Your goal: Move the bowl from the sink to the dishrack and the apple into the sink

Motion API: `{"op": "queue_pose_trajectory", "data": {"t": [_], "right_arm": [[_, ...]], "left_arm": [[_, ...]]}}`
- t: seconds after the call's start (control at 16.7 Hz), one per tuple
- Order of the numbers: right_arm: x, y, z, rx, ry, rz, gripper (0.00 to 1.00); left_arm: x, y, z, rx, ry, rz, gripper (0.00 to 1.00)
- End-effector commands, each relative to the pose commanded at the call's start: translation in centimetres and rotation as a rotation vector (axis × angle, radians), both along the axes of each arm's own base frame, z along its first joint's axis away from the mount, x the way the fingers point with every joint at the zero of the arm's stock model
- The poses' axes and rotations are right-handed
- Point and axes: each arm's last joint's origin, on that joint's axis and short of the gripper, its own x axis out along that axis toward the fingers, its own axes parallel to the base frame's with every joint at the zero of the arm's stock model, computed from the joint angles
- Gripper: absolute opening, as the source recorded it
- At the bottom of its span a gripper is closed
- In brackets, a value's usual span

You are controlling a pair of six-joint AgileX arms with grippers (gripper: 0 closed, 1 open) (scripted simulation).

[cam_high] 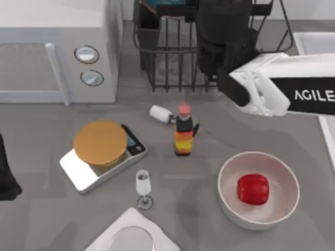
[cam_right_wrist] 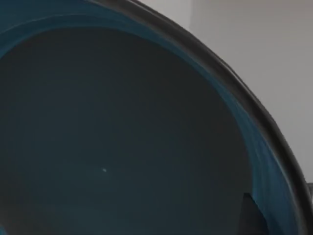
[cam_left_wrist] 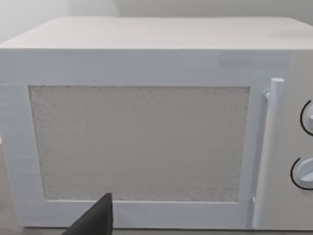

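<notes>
1. Reading "AGILE" on the right arm (cam_high: 293, 94) reaching over the dishrack (cam_high: 172, 57); its gripper's grip cannot be told.
2. Filling the right wrist view, the bowl (cam_right_wrist: 122, 132) shows its teal inside.
3. Resting in a white bowl (cam_high: 258, 189) on the grey bench (cam_high: 220, 130), the apple (cam_high: 253, 189); the sink (cam_high: 314, 42) lies at the right edge.
4. Facing a microwave (cam_left_wrist: 146, 132), the left arm (cam_high: 6, 172) sits parked.

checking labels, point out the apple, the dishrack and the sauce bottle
apple (cam_high: 253, 189), top view, middle of its red top face
dishrack (cam_high: 166, 55), top view, black front wires
sauce bottle (cam_high: 182, 140), top view, orange-yellow body
</notes>
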Motion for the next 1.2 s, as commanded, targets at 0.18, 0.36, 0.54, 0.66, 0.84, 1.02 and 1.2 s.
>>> {"op": "queue_pose_trajectory", "data": {"t": [0.18,0.36,0.54,0.66,0.84,1.02,1.2], "right_arm": [[0.06,-0.09,-0.26,-0.001,0.001,0.000,0.00],[0.06,-0.09,-0.26,-0.001,0.001,0.000,0.08],[0.06,-0.09,-0.26,-0.001,0.001,0.000,0.30],[0.06,-0.09,-0.26,-0.001,0.001,0.000,0.45],[0.06,-0.09,-0.26,-0.001,0.001,0.000,0.68],[0.06,-0.09,-0.26,-0.001,0.001,0.000,0.90],[0.06,-0.09,-0.26,-0.001,0.001,0.000,1.00]], "left_arm": [[0.00,0.00,0.00,0.000,0.000,0.000,1.00],[0.00,0.00,0.00,0.000,0.000,0.000,1.00],[0.00,0.00,0.00,0.000,0.000,0.000,1.00],[0.00,0.00,0.00,0.000,0.000,0.000,1.00],[0.00,0.00,0.00,0.000,0.000,0.000,1.00],[0.00,0.00,0.00,0.000,0.000,0.000,1.00],[0.00,0.00,0.00,0.000,0.000,0.000,1.00]]}}
